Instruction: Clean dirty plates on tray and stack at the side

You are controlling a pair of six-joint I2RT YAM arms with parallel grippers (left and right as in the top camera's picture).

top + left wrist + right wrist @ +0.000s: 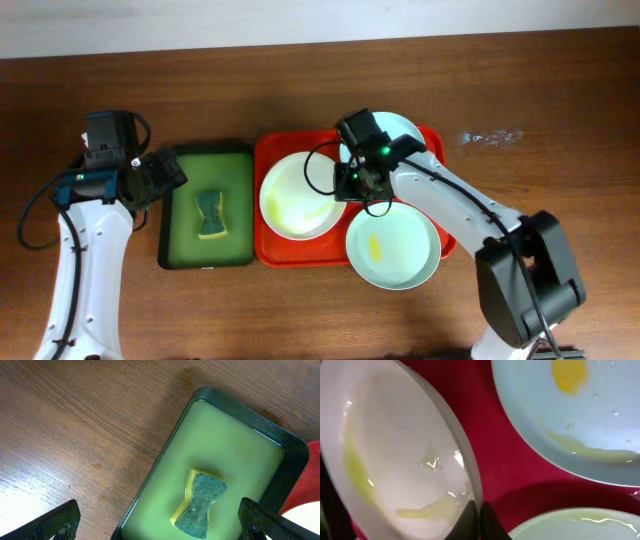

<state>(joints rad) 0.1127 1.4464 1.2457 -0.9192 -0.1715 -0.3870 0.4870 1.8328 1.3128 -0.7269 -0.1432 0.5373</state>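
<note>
The red tray (268, 250) holds three plates. The white plate (290, 195) lies at its left, smeared yellow. One mint-blue plate (392, 248) with a yellow smear overhangs the tray's front right edge. The other mint-blue plate (400, 128) is at the back, mostly under my right arm. My right gripper (350, 183) is shut on the white plate's right rim (470, 480), one finger on each side (476, 520). My left gripper (160, 522) is open in the air by the left edge of the green tray (225, 435), not touching it.
The dark green tray (178, 245) with the yellow-green sponge (210, 214) sits left of the red tray. Bare wooden table (560, 170) lies to the right. A small white smudge (490, 137) marks the table at the back right.
</note>
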